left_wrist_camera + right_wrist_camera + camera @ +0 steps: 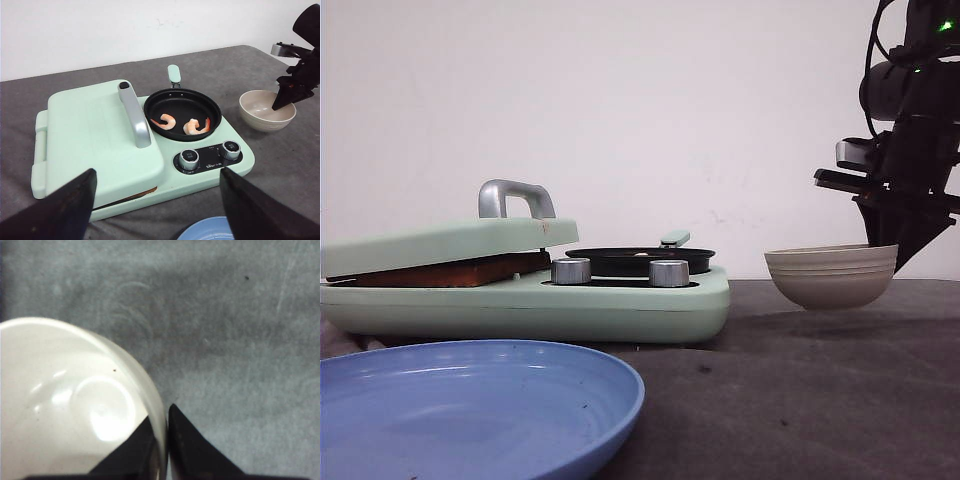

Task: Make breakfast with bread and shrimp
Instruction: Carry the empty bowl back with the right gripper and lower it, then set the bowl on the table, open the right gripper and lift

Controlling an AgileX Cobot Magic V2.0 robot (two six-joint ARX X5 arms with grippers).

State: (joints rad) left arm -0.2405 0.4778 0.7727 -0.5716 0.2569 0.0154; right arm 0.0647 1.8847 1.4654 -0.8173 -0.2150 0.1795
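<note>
Two shrimp lie in the black pan of the pale green breakfast maker. The maker's lid is down on the bread; only a brown crust edge shows in the front view and in the left wrist view. My right gripper is shut on the rim of the empty beige ribbed bowl, right of the maker; the bowl hangs just above the table. My left gripper is open and empty, above the maker's front edge.
A blue plate lies in front of the maker, nearest me. Two silver knobs sit on the maker's front right. The lid's silver handle stands up. The table is covered in grey cloth.
</note>
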